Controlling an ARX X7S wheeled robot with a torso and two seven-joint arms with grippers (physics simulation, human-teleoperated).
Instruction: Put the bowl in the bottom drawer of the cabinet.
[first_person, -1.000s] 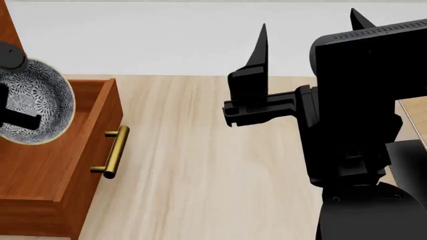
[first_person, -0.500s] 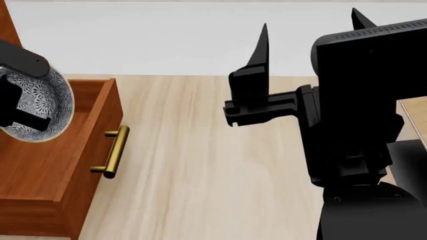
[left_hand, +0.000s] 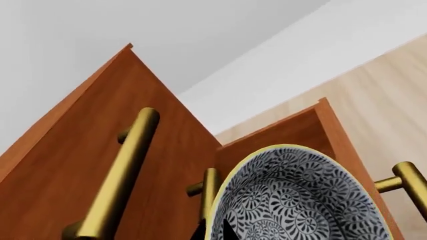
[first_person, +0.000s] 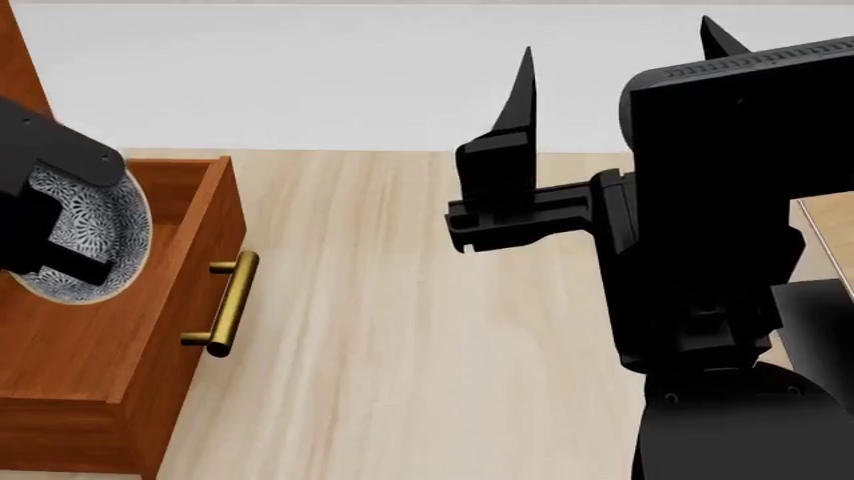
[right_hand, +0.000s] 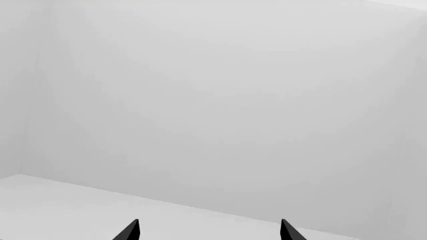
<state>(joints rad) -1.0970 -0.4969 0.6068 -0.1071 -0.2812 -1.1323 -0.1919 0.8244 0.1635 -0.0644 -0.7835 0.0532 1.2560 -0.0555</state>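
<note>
The bowl (first_person: 110, 225), white with a dense blue-grey pattern, hangs tilted over the open bottom drawer (first_person: 80, 350) of the reddish-brown cabinet (left_hand: 80, 135), at the head view's left edge. My left gripper (first_person: 54, 240) is shut on its rim and covers much of it. In the left wrist view the two black fingertips (left_hand: 200, 232) pinch the yellowish rim of the bowl (left_hand: 300, 200), one inside and one outside. The drawer's brass handle (first_person: 227, 305) faces the floor space. My right gripper (first_person: 621, 65) is raised and open, holding nothing, away from the cabinet.
Upper brass-handled drawers (left_hand: 120, 170) of the cabinet stand shut just behind the bowl. Light wooden floor (first_person: 400, 330) stretches between the drawer and my right arm. The right gripper (right_hand: 209, 231) faces only a plain white wall (right_hand: 213, 100).
My left arm has come further into the head view, and the bowl has sunk a little toward the open drawer. The right arm has not moved.
</note>
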